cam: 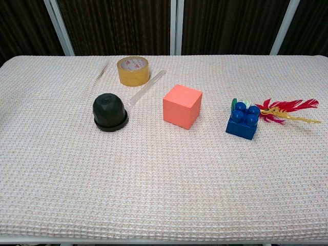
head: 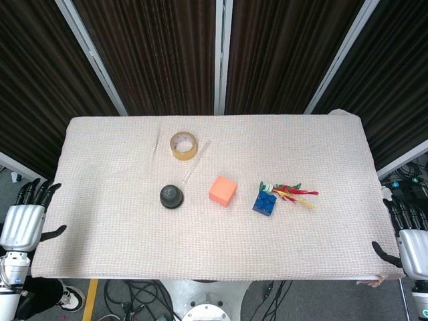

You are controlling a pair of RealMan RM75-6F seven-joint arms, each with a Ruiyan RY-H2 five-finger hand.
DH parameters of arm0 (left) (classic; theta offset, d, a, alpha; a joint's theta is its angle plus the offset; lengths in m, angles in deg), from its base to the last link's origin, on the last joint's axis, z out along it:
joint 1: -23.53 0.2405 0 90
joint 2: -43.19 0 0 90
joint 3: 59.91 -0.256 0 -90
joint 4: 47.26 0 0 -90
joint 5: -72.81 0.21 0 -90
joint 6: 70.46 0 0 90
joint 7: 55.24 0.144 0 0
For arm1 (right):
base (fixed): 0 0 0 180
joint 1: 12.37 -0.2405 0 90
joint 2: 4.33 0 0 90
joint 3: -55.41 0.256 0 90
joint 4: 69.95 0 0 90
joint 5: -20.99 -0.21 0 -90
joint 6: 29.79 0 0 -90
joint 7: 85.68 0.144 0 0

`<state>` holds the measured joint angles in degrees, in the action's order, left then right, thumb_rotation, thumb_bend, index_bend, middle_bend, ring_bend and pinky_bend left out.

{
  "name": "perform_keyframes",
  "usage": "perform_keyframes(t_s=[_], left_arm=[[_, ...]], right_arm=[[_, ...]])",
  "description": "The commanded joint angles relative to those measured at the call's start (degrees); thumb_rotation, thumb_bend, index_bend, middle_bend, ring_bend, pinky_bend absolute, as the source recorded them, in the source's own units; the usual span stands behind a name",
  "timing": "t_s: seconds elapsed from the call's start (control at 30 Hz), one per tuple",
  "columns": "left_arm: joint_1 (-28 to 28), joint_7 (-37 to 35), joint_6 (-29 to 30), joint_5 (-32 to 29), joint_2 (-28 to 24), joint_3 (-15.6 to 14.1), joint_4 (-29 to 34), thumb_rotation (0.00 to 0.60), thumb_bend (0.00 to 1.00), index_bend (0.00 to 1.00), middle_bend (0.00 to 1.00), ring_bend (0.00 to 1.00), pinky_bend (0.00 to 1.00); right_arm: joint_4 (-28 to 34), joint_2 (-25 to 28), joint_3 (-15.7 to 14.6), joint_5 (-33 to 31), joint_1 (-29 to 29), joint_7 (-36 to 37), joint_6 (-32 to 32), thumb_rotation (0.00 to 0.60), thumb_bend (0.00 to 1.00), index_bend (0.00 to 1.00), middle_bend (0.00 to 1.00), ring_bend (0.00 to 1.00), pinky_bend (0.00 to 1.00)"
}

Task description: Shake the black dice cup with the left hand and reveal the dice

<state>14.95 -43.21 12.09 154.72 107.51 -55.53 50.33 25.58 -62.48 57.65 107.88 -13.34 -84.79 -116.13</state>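
The black dice cup (head: 172, 196) (cam: 109, 112) stands mouth down on its base, left of the table's centre; any dice under it are hidden. My left hand (head: 25, 217) hangs open beyond the table's left edge, far from the cup, fingers apart and holding nothing. Off the right edge my right hand (head: 409, 242) is open too, fingers spread. Neither hand shows in the chest view.
A roll of yellow tape (head: 183, 145) (cam: 132, 70) lies behind the cup, with a clear rod (head: 196, 161) (cam: 147, 87) slanting beside it. To the cup's right sit an orange cube (head: 223, 190) (cam: 182, 105), a blue brick (head: 265, 202) (cam: 243, 121) and red-yellow feathers (head: 294, 194) (cam: 286, 111).
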Motion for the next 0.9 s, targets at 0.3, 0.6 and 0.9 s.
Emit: perform_keyframes(t_s=[0.3, 0.6, 0.9], left_arm=[[-0.7, -1.6, -1.3, 0.4, -0.2, -0.2, 1.7, 0.600, 0.00, 0.14, 0.10, 0.00, 0.10], [-4.7, -6.3, -8.0, 0.3, 1.5, 0.1, 1.3, 0.600, 0.00, 0.14, 0.10, 0.00, 0.10], [-12.0, -9.3, -17.9, -1.0, 9.4, 1.2, -5.6, 0.600, 0.00, 0.14, 0.10, 0.00, 0.10]], right_arm=[[0.3, 0.3, 0.4, -0.3, 0.1, 0.6, -0.5, 0.600, 0.14, 0.00, 0.00, 0.00, 0.00], [2.4, 1.4, 0.3, 1.5, 0.0, -1.1, -1.3, 0.600, 0.14, 0.00, 0.00, 0.00, 0.00], [3.1, 1.3, 0.8, 0.3, -0.4, -2.0, -0.5, 0.600, 0.14, 0.00, 0.00, 0.00, 0.00]])
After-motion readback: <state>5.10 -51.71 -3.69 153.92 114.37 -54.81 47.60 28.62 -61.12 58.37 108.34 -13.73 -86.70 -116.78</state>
